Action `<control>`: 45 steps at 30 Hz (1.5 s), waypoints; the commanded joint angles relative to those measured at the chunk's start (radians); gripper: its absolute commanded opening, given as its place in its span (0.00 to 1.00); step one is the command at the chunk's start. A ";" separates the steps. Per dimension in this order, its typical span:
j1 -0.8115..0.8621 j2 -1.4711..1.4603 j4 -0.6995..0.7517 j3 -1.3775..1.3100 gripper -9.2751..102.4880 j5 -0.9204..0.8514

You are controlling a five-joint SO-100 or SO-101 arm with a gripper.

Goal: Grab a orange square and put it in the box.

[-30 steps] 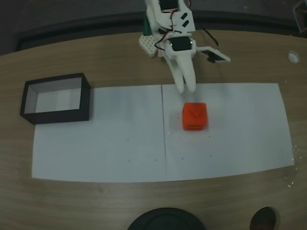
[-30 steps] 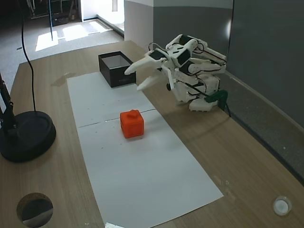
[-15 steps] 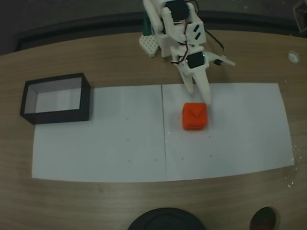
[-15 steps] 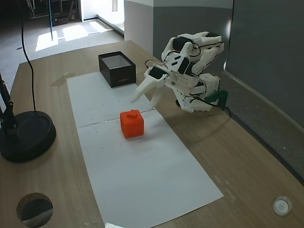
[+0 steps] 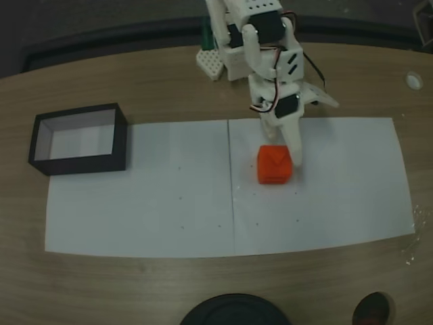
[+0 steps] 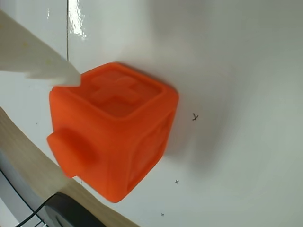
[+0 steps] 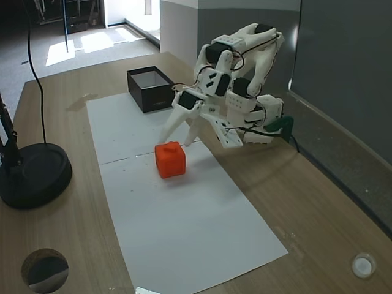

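- The small bright orange-red plastic cube (image 5: 275, 164) sits on the white paper sheet (image 5: 169, 203) covering the wooden tabletop (image 7: 294, 196), with a raised stub on top.
- The white two-pronged fingers (image 7: 176, 130) hang spread apart just above and behind the cube, holding nothing; in the wrist view one pale finger tip (image 6: 52, 68) meets the cube's upper edge.
- Risk: descending off-centre, that tip could shove or tip the cube instead of straddling it.
- The black-walled, pale-lined open box (image 5: 80, 139) stands well apart, farther along the paper; a shallow grip might drop the cube en route.
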 commanded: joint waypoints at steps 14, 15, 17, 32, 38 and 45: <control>0.011 -0.396 -0.008 -0.235 0.24 0.026; 0.011 -0.414 -0.008 -0.241 0.20 0.025; 0.011 -0.430 -0.009 -0.252 0.14 0.020; 0.255 -0.333 0.212 -0.620 0.13 -0.066; 0.574 -0.256 0.391 -0.943 0.13 -0.196; 0.960 -0.256 0.436 -1.077 0.13 -0.345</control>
